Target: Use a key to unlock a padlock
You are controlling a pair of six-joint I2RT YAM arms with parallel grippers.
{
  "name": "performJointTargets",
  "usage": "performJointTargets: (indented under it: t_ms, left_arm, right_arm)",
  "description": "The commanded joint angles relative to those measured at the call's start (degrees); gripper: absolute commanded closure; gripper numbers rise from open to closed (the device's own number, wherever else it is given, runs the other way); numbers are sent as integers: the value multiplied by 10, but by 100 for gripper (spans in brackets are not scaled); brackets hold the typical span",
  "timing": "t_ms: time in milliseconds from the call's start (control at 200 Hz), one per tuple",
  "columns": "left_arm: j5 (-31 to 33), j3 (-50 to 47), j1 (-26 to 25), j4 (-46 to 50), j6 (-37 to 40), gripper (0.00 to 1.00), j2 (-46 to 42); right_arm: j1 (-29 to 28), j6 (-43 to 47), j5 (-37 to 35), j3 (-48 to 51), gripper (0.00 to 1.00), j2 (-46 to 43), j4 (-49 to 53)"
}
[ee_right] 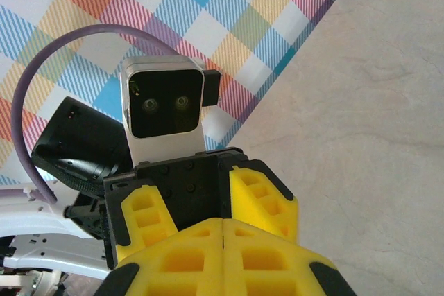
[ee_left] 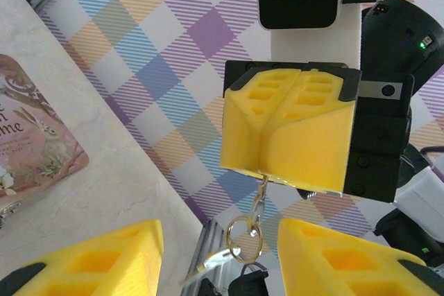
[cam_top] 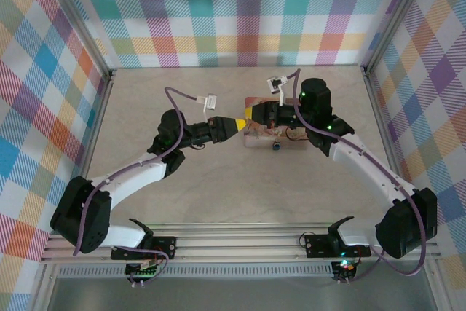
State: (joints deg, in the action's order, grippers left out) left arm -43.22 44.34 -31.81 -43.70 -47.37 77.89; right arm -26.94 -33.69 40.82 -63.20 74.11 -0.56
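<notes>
In the left wrist view my right gripper (ee_left: 267, 171) hangs tip-down, its yellow pads shut on a small silvery key (ee_left: 261, 190). A key ring (ee_left: 245, 236) with a second key (ee_left: 209, 263) dangles below it. My left gripper (ee_left: 219, 254) is open, and the ring hangs between its two yellow fingers (ee_left: 104, 261) without touching them. From above, the left gripper (cam_top: 239, 124) and the right gripper (cam_top: 253, 113) meet tip to tip over the left end of the pink floral tin box (cam_top: 284, 138). The tiny blue padlock (cam_top: 277, 146) sits at the box's near edge.
The pink tin box (ee_left: 35, 136) lies on the beige table (cam_top: 218, 187), just right of the left gripper. Plaid walls and metal frame posts (cam_top: 102, 85) close in the table on three sides. The right wrist view has the shut right gripper (ee_right: 223, 223) facing the left one's fingers (ee_right: 267, 202).
</notes>
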Motion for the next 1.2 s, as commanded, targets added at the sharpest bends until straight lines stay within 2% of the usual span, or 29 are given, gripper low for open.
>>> performJointTargets:
  t_ms: [0, 210, 325, 385, 445, 570, 810, 985, 1195]
  left_arm:
    - [-17, 28, -6, -34, -4, 55, 3]
    - [-21, 33, -10, -32, -3, 65, 7]
    - [-26, 38, -11, -30, -1, 82, 8]
    - [-26, 38, -11, -26, 1, 86, 9]
    - [-25, 38, -12, -18, 3, 86, 9]
    - [-18, 34, -12, -9, 5, 75, 9]
    - [-23, 32, -12, -5, 8, 81, 15]
    - [-17, 25, -12, 6, 15, 73, 16]
    - [-18, 25, -11, 6, 18, 88, 14]
  right_arm:
    - [3, -10, 14, 8, 100, -2, -28]
    - [3, -18, 16, 17, 100, -2, -38]
    - [3, -21, 15, 22, 100, -4, -43]
    - [3, -22, 12, 25, 100, -6, -44]
    - [3, -25, 8, 29, 100, -8, -48]
    - [3, -29, 1, 36, 100, -13, -57]
    - [4, -29, -4, 40, 100, -19, -60]
    - [5, -27, -7, 40, 100, -22, -56]
    - [5, -29, -6, 40, 100, -22, -56]
